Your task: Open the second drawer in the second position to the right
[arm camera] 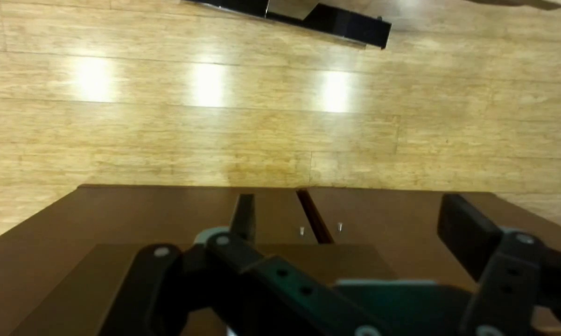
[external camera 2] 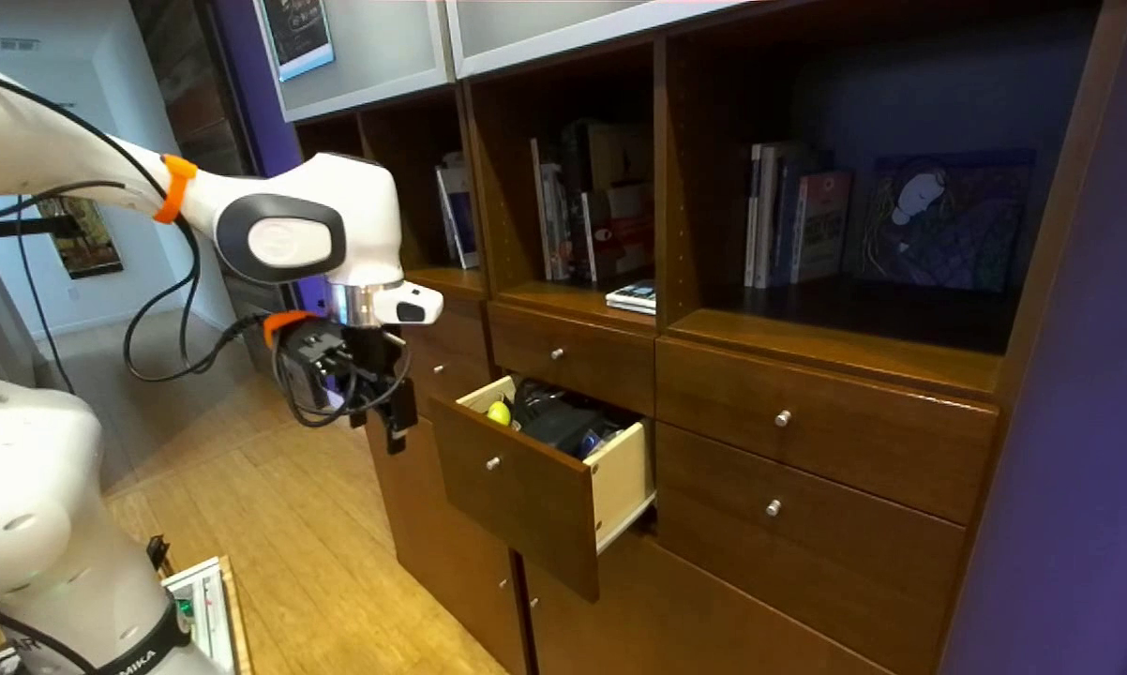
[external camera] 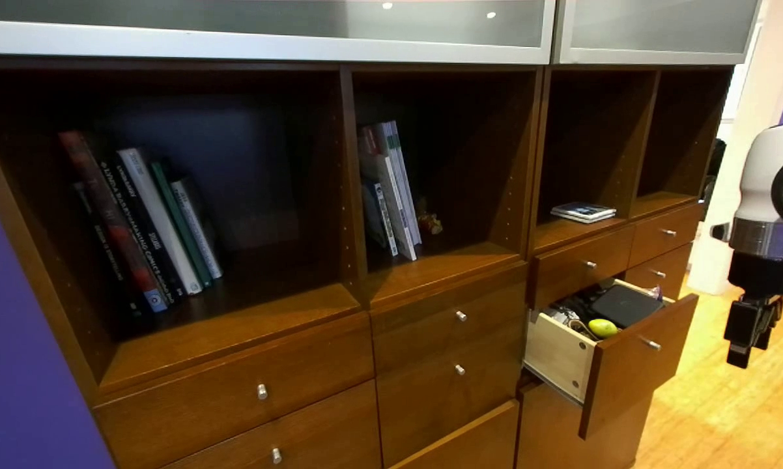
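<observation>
The second drawer is pulled well out of the cabinet, below a matching shut narrow drawer. Its brown front, small silvery knob and pale inner box show in both exterior views. Inside lie a black flat object, a yellow-green object and dark clutter. My gripper hangs fingers down, in front of and apart from the drawer front. In the wrist view the gripper has its fingers wide apart with nothing between them. The drawer front shows partly behind the fingers.
Wider brown drawers stand beside the open one, shut. Cabinet doors with small knobs lie below. Open shelves above hold books and a small white-edged stack. A black object lies on the wooden floor.
</observation>
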Available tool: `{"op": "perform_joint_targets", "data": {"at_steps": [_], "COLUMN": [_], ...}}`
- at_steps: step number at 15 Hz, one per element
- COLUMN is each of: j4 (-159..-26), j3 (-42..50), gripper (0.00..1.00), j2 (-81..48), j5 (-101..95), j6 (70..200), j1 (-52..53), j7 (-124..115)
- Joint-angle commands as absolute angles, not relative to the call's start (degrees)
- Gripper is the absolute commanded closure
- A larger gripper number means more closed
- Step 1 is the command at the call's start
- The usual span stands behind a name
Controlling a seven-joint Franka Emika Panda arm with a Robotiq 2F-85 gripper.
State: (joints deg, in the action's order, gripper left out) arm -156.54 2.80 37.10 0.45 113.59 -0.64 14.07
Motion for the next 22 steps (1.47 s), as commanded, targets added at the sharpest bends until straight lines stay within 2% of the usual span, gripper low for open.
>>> {"op": "perform_joint_targets", "data": {"at_steps": [1, 6, 12, 16, 22], "j4": [-156.83, -155.91, -154.42, -152.67, -149.44], "j3": [1.16, 0.80, 0.88, 1.39, 1.86], "gripper": [0.00, 0.00, 0.00, 0.00, 0.00], "j2": [42.27, 38.42, 26.89, 19.23, 11.87], "j5": [-0.13, -0.72, -1.36, -1.57, -1.02], "j6": [117.16, 131.40, 148.80, 155.43, 158.05], "j1": [-0.50, -0.89, -1.34, -1.39, -0.89], "j7": [8.33, 5.10, 5.11, 6.07, 7.25]}}
